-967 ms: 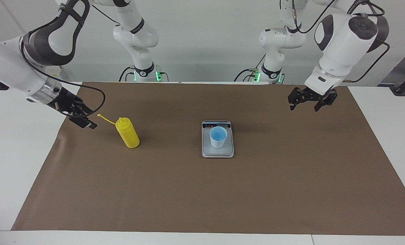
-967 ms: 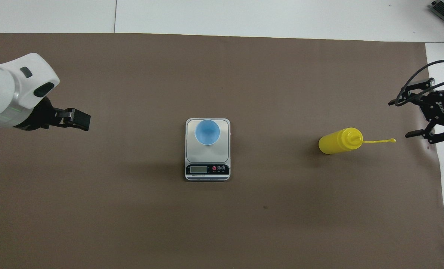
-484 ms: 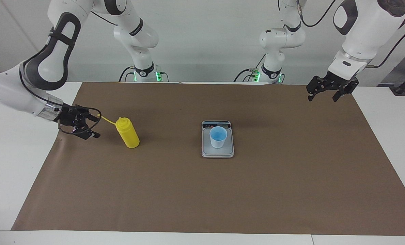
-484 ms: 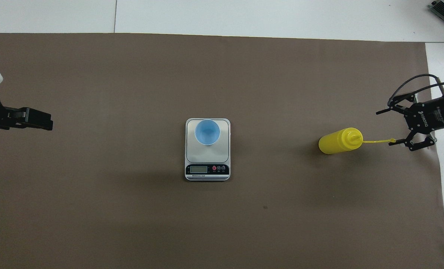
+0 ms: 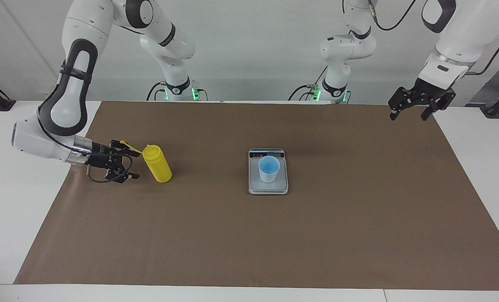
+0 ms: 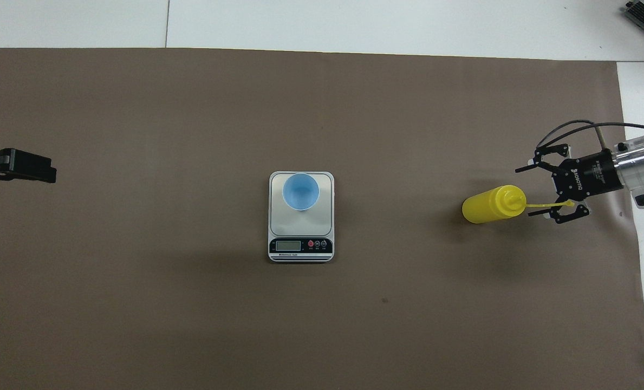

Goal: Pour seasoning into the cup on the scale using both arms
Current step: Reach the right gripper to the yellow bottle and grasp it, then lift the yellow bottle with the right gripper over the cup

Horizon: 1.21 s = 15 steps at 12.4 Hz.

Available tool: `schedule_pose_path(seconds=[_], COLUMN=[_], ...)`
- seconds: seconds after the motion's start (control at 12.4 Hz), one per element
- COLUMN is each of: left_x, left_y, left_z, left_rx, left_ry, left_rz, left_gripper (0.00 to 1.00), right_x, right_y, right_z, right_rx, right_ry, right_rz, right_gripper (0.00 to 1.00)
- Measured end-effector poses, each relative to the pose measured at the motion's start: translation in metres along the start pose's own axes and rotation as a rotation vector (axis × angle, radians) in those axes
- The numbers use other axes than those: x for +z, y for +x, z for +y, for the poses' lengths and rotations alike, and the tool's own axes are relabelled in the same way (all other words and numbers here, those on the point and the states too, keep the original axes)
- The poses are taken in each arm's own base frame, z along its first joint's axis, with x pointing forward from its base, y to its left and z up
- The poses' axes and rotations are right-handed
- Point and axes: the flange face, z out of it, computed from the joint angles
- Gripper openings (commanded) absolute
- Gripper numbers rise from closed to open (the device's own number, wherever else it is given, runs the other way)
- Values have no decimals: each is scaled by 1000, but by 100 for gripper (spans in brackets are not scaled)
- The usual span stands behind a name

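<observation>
The seasoning, a yellow squeeze bottle, stands upright on the brown mat toward the right arm's end of the table. Its thin cap strap sticks out toward my right gripper. That gripper slants down, low beside the bottle, open, a finger's width short of the bottle's body, and the strap reaches between its fingers. The light blue cup stands on the grey scale at mid-table. My left gripper hangs open and empty over the mat's edge at the left arm's end.
A brown mat covers most of the white table. The scale's display strip faces the robots. A cable loops under the right gripper's wrist.
My right gripper has dropped and tilted partway up, moving in beside the bottle until the cap strap lies between its fingers. My left gripper has risen and drawn back toward its own end of the table.
</observation>
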Motion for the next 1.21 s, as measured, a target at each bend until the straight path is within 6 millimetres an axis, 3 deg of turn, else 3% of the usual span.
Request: schedule_pose_path(seconds=[0.4, 0.64, 0.73, 0.81, 0.89, 1.21], left_x=[5, 7, 8, 10, 13, 17], left_y=[-1, -2, -3, -4, -5, -5], left_z=[12, 18, 19, 20, 21, 18], left_rx=[14, 23, 26, 28, 29, 23], left_ry=[-7, -10, -10, -10, -10, -10], left_rz=[-23, -42, -48, -56, -65, -73], left_gripper=[100, 100, 100, 100, 100, 100], right_x=[52, 59, 60, 60, 61, 53], right_y=[-5, -13, -14, -14, -15, -30], right_z=[2, 5, 7, 10, 11, 10], right_rx=[92, 89, 82, 69, 53, -5], right_ry=[57, 53, 52, 51, 50, 64], right_rz=[-96, -105, -105, -106, -107, -94], right_gripper=[100, 100, 76, 41, 0, 0])
